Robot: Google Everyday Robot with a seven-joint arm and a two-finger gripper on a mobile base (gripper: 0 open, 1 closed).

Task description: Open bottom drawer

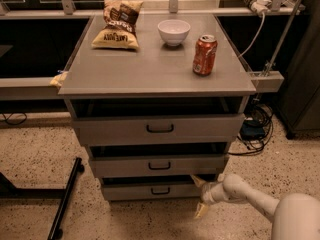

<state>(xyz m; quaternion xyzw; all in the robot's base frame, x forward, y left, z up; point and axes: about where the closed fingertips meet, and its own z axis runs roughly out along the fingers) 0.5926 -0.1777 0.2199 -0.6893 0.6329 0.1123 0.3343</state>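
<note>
The bottom drawer is the lowest and narrowest of three grey drawers in the cabinet. It has a small black loop handle at its centre and stands out only slightly. My gripper is low on the right, at the right end of that drawer's front. It is open, with one yellowish fingertip up by the drawer's top right corner and the other down near the floor. It holds nothing. The white arm reaches in from the lower right.
The middle drawer and the top drawer stick out above. On the cabinet top are a chip bag, a white bowl and a red soda can. A black stand leg lies left on the floor. Cables lie at the right.
</note>
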